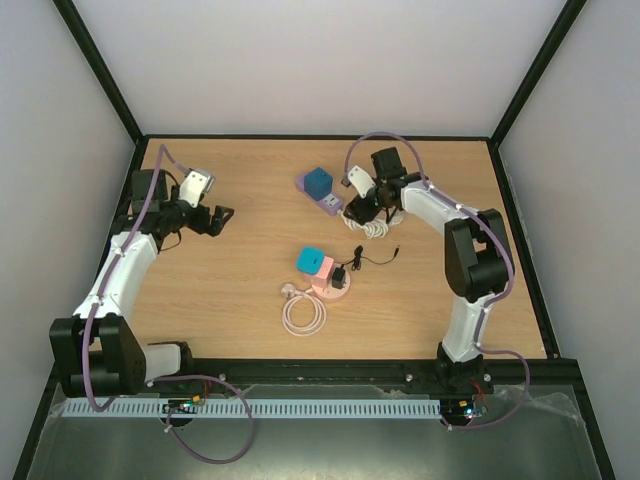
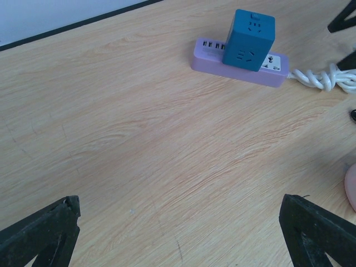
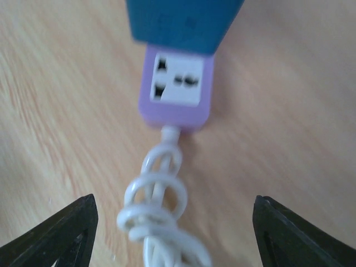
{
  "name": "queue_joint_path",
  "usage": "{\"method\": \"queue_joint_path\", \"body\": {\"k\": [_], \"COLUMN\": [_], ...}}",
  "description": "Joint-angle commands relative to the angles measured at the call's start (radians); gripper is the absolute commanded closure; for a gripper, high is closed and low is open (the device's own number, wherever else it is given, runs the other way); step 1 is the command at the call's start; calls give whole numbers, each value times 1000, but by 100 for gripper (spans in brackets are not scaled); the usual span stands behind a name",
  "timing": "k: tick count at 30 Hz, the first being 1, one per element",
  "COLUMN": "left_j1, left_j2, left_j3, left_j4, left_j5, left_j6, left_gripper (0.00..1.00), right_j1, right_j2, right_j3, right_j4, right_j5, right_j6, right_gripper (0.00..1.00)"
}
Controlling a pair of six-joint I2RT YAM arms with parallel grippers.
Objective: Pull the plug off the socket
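Observation:
A blue cube plug point(image 1: 319, 183) sits plugged into a purple socket strip point(image 1: 328, 204) at the table's back middle. Both show in the left wrist view, the cube point(image 2: 249, 39) on the strip point(image 2: 208, 55), and up close in the right wrist view, the cube point(image 3: 183, 22) on the strip point(image 3: 176, 89). My right gripper point(image 1: 365, 207) is open and empty, just right of the strip's end, straddling its coiled white cord point(image 3: 158, 206). My left gripper point(image 1: 216, 218) is open and empty, well to the left of the strip, over bare wood point(image 2: 178, 233).
A pink round socket point(image 1: 330, 287) with a teal cube point(image 1: 311, 260) and a small black plug point(image 1: 341, 276) lies in the middle. A black cable point(image 1: 380, 258) trails right. A pale coiled cable point(image 1: 303, 315) lies in front. Black frame rails border the table.

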Motion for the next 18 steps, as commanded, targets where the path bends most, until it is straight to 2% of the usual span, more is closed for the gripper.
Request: {"method": "queue_joint_path", "body": {"k": [1, 10, 18], "left_j1": [-11, -20, -22], "left_j2": [5, 8, 12], "left_j3": [35, 31, 22], "left_j4": [-14, 3, 12], "left_j5": [-17, -32, -66], "left_j6": [-7, -37, -39], "left_gripper": [0, 0, 0], "right_j1": [0, 31, 41], "right_j2": [49, 175, 260], "right_j3": [61, 164, 195], "right_j4": [95, 146, 165], "right_j5": [-46, -47, -60], "right_j6": [96, 140, 153], "right_gripper": [24, 20, 22]}}
